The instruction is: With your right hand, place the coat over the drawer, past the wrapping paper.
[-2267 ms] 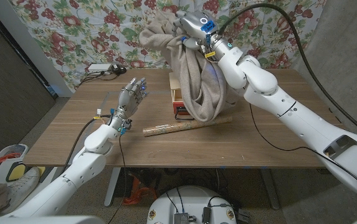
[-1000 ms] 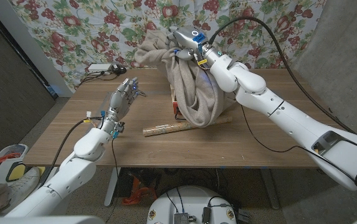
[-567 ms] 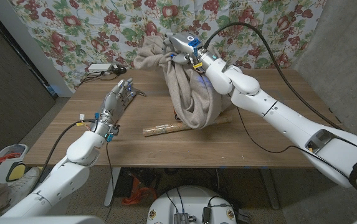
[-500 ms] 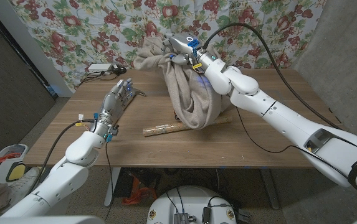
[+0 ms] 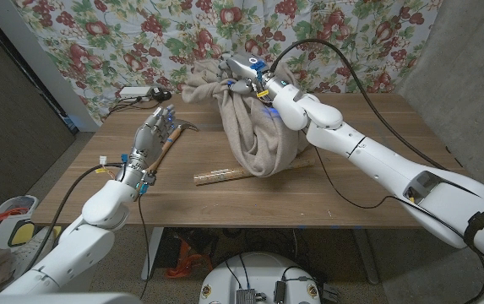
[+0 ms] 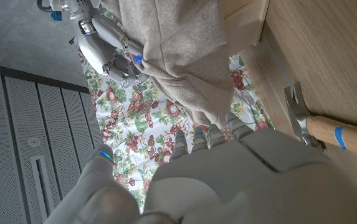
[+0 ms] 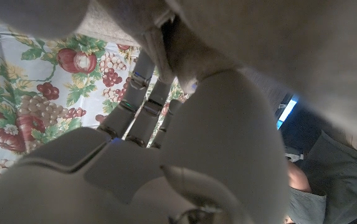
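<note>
One right robot hand (image 5: pixel 240 69) grips the coat (image 5: pixel 254 127) at its top; coat hangs down from it (long axis vertical), bottom on the surface (image 5: pixel 351 190) touching the wrapping paper (image 5: pixel 225 176). Left robot hand (image 5: pixel 153 135) open, empty.

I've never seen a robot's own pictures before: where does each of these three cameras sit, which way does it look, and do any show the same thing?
Head view: on the robot's head, looking down at the table; both arms show, the right robot hand gripping the coat, the left robot hand raised by the hammer.
Left wrist view: on the left wrist, facing along its own robot hand toward the coat.
Right wrist view: on the right wrist, looking along its own robot hand into coat cloth.
Shared: all three views show the coat; head and left wrist views also the hammer.
</note>
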Action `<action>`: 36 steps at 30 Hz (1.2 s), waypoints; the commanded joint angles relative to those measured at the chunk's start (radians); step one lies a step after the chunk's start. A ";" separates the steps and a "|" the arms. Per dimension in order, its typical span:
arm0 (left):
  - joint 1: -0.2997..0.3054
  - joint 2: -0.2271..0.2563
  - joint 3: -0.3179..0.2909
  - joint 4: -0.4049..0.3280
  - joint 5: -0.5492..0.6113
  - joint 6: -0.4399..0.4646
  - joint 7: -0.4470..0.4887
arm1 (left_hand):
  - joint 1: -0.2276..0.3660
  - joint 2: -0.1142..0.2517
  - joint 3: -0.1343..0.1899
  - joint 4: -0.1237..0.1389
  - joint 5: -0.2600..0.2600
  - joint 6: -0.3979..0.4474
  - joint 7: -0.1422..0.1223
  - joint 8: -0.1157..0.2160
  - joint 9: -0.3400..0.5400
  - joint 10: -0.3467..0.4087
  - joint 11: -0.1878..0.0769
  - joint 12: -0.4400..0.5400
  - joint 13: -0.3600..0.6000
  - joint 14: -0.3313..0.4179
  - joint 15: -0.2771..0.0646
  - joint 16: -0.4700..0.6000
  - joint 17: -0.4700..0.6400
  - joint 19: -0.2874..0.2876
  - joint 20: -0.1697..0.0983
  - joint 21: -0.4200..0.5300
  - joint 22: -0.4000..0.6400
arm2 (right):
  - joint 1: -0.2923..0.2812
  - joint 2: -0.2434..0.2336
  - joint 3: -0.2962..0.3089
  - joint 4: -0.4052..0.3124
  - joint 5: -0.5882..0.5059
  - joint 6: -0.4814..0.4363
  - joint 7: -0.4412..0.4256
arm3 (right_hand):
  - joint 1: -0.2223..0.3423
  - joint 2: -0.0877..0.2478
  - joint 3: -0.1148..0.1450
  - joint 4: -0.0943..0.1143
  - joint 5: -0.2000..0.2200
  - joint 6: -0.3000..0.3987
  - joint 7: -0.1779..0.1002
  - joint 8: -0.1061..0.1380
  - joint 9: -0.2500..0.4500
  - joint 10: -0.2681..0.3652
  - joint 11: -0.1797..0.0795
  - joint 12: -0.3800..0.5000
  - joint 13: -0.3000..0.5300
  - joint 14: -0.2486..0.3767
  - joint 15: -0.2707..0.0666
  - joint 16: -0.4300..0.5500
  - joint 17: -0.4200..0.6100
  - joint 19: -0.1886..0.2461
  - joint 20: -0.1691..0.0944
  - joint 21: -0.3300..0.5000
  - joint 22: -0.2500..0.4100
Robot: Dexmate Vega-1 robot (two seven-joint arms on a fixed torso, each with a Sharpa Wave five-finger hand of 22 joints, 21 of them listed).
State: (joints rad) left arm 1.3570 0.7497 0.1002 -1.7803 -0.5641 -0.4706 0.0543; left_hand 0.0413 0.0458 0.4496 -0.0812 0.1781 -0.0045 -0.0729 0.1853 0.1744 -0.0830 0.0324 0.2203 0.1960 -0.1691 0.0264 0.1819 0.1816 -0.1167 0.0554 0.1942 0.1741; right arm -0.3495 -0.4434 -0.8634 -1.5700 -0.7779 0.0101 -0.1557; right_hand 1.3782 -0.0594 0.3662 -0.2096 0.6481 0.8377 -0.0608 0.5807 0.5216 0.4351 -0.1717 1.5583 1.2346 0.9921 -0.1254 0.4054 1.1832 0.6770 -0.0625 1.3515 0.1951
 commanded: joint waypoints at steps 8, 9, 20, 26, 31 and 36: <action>0.077 -0.002 -0.080 -0.067 0.043 0.005 0.035 | -0.001 0.001 -0.003 -0.002 0.003 0.004 -0.003 0.001 0.003 0.005 0.004 0.002 0.001 -0.067 0.009 0.004 0.001 0.002 0.008 0.001 0.003 | 0.059 0.056 -0.063 0.154 0.048 0.004 0.001 | 0.002 -0.001 0.068 0.058 0.010 -0.003 -0.002 0.003 0.003 0.000 -0.001 0.007 0.004 0.040 -0.104 -0.003 0.003 -0.007 -0.127 0.014 -0.001; 0.078 -0.003 -0.082 -0.068 0.044 0.005 0.034 | -0.001 0.001 -0.003 -0.002 0.003 0.003 -0.003 0.001 0.003 0.004 0.003 0.002 0.001 -0.069 0.009 0.004 0.001 0.002 0.007 0.001 0.003 | 0.061 0.058 -0.066 0.160 0.050 0.004 0.001 | 0.002 -0.002 0.068 0.058 0.010 -0.004 -0.002 0.002 0.003 0.000 -0.001 0.007 0.004 0.040 -0.104 -0.003 0.003 -0.008 -0.127 0.015 -0.001; 0.078 -0.009 -0.096 -0.076 0.050 0.009 0.014 | -0.001 0.000 -0.003 -0.003 0.003 0.002 -0.006 0.000 0.003 0.004 0.003 0.001 0.001 -0.070 0.009 0.003 0.001 0.002 0.008 0.001 0.003 | 0.076 0.070 -0.098 0.213 0.065 -0.008 0.003 | 0.002 -0.002 0.071 0.058 0.011 -0.005 0.000 0.003 0.005 -0.001 -0.002 0.007 0.004 0.041 -0.104 -0.005 0.004 -0.012 -0.126 0.022 -0.003; 0.071 -0.014 -0.096 -0.070 0.052 0.003 0.001 | -0.001 0.000 -0.003 -0.004 0.003 0.002 -0.004 0.000 0.003 0.004 0.003 0.001 0.001 -0.069 0.008 0.004 0.001 0.001 0.008 0.001 0.003 | 0.078 0.070 -0.114 0.222 0.068 -0.013 0.009 | 0.002 -0.003 0.073 0.057 0.012 -0.004 -0.001 0.005 0.006 -0.001 -0.002 0.007 0.004 0.041 -0.104 -0.006 0.005 -0.015 -0.126 0.026 -0.005; 0.069 -0.017 -0.096 -0.069 0.055 0.000 -0.005 | -0.001 0.000 -0.004 -0.004 0.003 0.003 -0.005 0.000 0.003 0.005 0.005 0.001 0.001 -0.071 0.009 0.003 0.001 0.002 0.008 0.001 0.003 | 0.078 0.068 -0.123 0.220 0.066 -0.019 0.011 | 0.002 -0.003 0.074 0.057 0.012 -0.005 -0.003 0.005 0.008 -0.002 -0.002 0.007 0.004 0.042 -0.104 -0.007 0.006 -0.018 -0.125 0.029 -0.006; 0.072 -0.020 -0.098 -0.072 0.059 -0.002 -0.006 | 0.000 0.000 -0.004 -0.004 0.003 0.004 -0.005 0.001 0.003 0.006 0.004 0.002 0.001 -0.070 0.008 0.004 0.001 0.002 0.008 0.001 0.003 | 0.077 0.067 -0.127 0.220 0.065 -0.024 0.010 | 0.001 -0.004 0.075 0.057 0.013 -0.006 -0.003 0.006 0.009 -0.002 -0.002 0.007 0.004 0.042 -0.104 -0.008 0.006 -0.021 -0.124 0.031 -0.007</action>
State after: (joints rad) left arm 1.4293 0.7363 0.0075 -1.8498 -0.5125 -0.4647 0.0584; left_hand 0.0413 0.0458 0.4468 -0.0840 0.1781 -0.0045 -0.0730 0.1853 0.1744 -0.0758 0.0396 0.2203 0.1953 -0.1745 0.0317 0.1819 0.1816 -0.1114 0.0608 0.1942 0.1742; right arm -0.2748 -0.3775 -0.9722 -1.3614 -0.7137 -0.0034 -0.1473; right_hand 1.3731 -0.0645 0.4079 -0.1806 0.6555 0.8378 -0.0608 0.5805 0.5264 0.4353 -0.1717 1.5583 1.2346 0.9939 -0.1236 0.3921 1.1882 0.6612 -0.0640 1.3777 0.1859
